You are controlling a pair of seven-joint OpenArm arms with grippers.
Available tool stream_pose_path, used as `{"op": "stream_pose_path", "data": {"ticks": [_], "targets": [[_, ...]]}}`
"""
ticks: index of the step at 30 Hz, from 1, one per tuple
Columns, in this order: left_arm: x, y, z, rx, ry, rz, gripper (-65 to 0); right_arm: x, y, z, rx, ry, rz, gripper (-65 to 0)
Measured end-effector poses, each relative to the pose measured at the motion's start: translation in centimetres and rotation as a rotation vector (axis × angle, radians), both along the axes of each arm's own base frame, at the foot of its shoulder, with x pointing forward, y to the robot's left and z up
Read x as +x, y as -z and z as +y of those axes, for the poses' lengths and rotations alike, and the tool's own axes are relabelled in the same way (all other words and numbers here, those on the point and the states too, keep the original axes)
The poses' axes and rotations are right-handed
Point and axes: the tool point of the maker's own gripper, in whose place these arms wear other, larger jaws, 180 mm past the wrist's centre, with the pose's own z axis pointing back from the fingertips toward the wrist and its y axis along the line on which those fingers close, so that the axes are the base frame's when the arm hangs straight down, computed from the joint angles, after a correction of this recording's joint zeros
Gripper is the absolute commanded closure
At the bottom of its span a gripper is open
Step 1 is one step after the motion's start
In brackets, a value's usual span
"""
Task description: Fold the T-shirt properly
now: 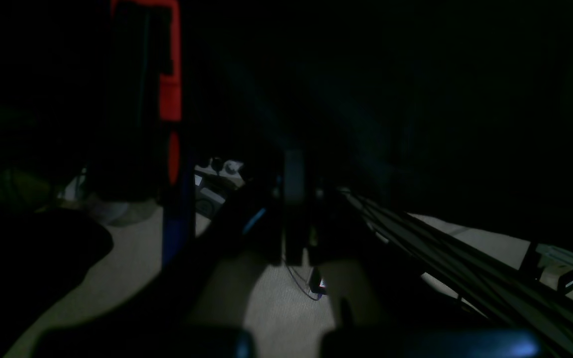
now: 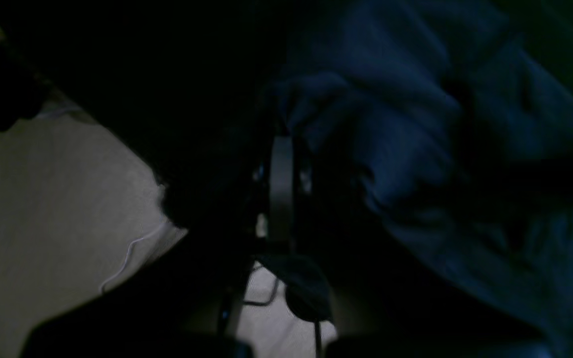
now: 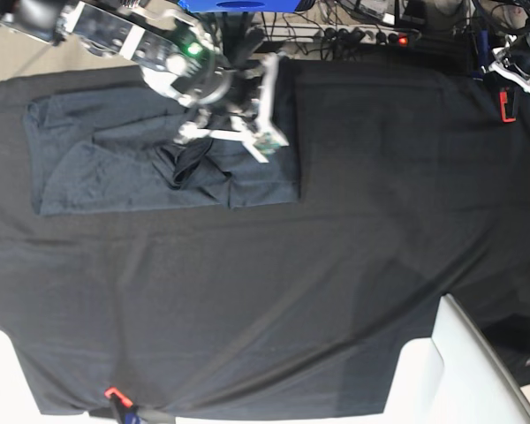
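Observation:
The dark slate-grey T-shirt (image 3: 97,159) lies partly folded as a wide rectangle at the back left of the black table cloth (image 3: 336,265). My right gripper (image 3: 190,146) is well above the shirt's right part and shut with no cloth in it. The right wrist view shows the bluish shirt (image 2: 416,149) lying clear of the closed fingers (image 2: 281,164). My left gripper (image 1: 294,199) is shut with nothing in it and hangs off the table's edge over pale floor. In the base view its arm (image 3: 519,62) sits at the far right corner.
A red clamp (image 3: 507,106) grips the table's right back edge and also shows as a red clamp (image 1: 171,89) in the left wrist view. Another red clamp (image 3: 115,395) is at the front edge. A white object (image 3: 459,371) juts in at the front right. Cables and a power strip (image 3: 371,35) run behind the table.

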Motion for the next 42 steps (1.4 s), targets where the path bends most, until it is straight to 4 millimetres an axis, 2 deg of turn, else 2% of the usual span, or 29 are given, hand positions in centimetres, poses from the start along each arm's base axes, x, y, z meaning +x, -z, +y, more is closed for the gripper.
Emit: {"op": "stream_pose_path", "data": {"ticks": [4, 7, 12, 14, 18, 21, 25, 30, 35, 39, 42], "targets": [[0.1, 0.0, 0.0, 0.001, 0.001, -0.002, 0.0, -0.4, 0.5, -2.1, -0.042, -0.004, 0.004, 0.0], [0.1, -0.1, 0.0, 0.001, 0.001, -0.003, 0.0, -0.6, 0.5, -2.9, -0.048, 0.003, 0.007, 0.0], [0.0, 0.0, 0.0, 0.001, 0.001, -0.001, 0.0, 0.9, 0.3, -7.2, -0.056, 0.192, 0.015, 0.0], [0.1, -0.1, 0.0, 0.001, 0.001, -0.003, 0.0, 1.6, 0.3, -8.4, -0.066, 0.215, 0.004, 0.0], [0.6, -0.1, 0.0, 0.004, 0.002, -0.01, 0.0, 2.4, 0.1, -9.8, -0.066, 0.251, -0.007, 0.0], [1.1, -0.3, 0.0, 0.0, 0.0, -0.025, 0.0, 2.1, 0.4, -10.7, -0.075, 0.266, 0.006, 0.0], [0.7, -0.1, 0.0, 0.003, 0.001, -0.012, 0.0, 1.3, 1.0, -13.0, -0.097, 0.341, 0.034, 0.0], [0.8, -0.2, 0.0, 0.002, 0.0, -0.017, 0.0, -0.1, 1.7, -14.6, -0.114, 0.398, 0.073, 0.0], [0.9, -0.2, 0.0, 0.002, 0.0, -0.018, 0.0, 1.0, 1.5, -15.7, -0.099, 0.496, 0.072, 0.0], [0.8, -0.2, 0.1, 0.004, 0.001, -0.016, 0.0, 0.6, 2.3, -17.6, -0.112, 0.614, 0.133, 0.0], [0.8, -0.1, 0.0, 0.002, 0.001, -0.016, 0.0, 0.7, 2.3, -18.0, -0.11, 0.647, 0.148, 0.0]]}}
